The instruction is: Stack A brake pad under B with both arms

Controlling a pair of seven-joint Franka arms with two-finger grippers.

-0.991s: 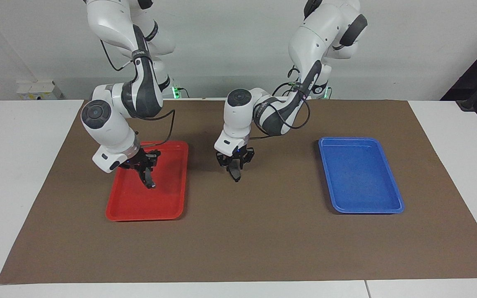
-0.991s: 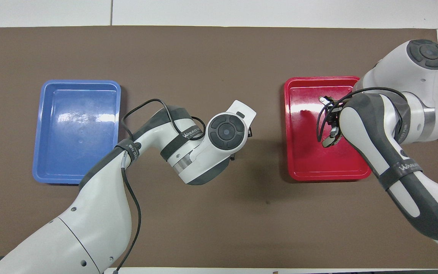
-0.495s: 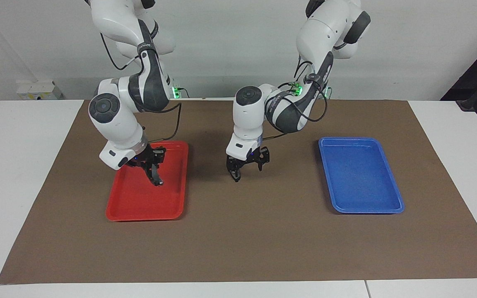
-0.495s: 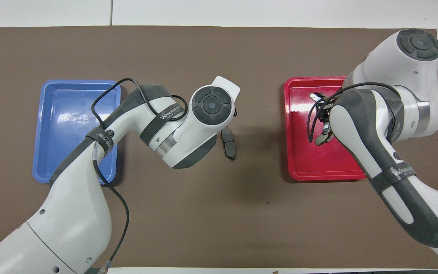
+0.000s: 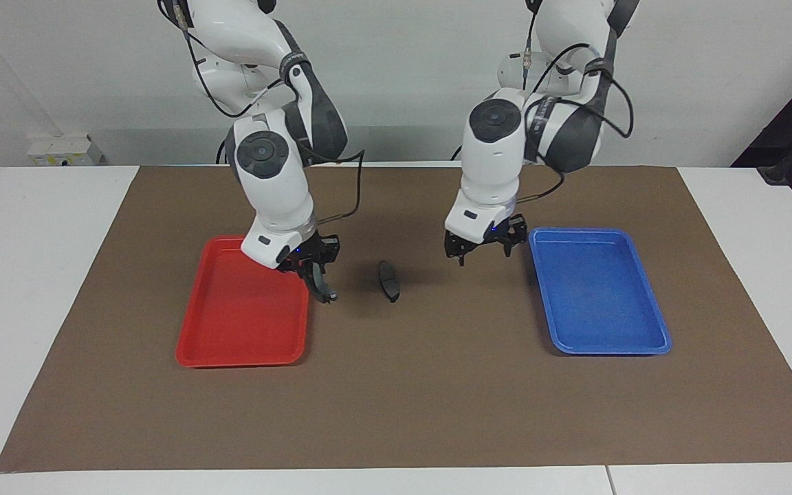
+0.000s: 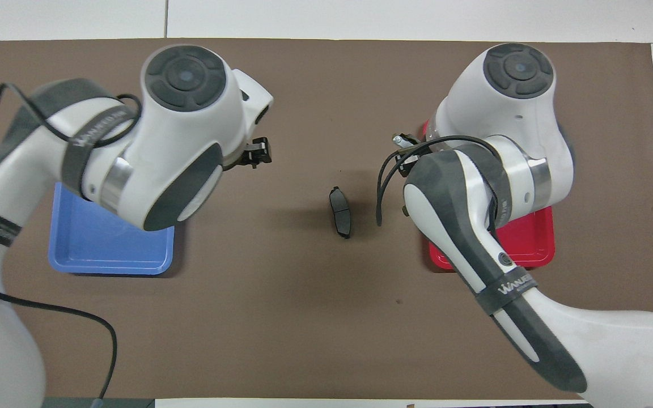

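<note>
The short dark-grey A brake pad (image 5: 389,280) lies alone on the brown mat between the two trays; it also shows in the overhead view (image 6: 340,212). My right gripper (image 5: 317,271) is shut on the long black curved pad B (image 5: 326,289), which hangs edge-down in the air over the red tray's inner edge, beside pad A. In the overhead view only B's metal end (image 6: 399,139) shows past the right arm. My left gripper (image 5: 483,253) is open and empty, raised over the mat between pad A and the blue tray; it also shows in the overhead view (image 6: 255,153).
An empty red tray (image 5: 231,330) sits toward the right arm's end of the mat. An empty blue tray (image 5: 602,295) sits toward the left arm's end. The brown mat (image 5: 396,399) covers the white table.
My left gripper opened, left pad A on the mat, then rose and drew back toward the blue tray. My right gripper carried pad B from over the red tray's middle toward pad A.
</note>
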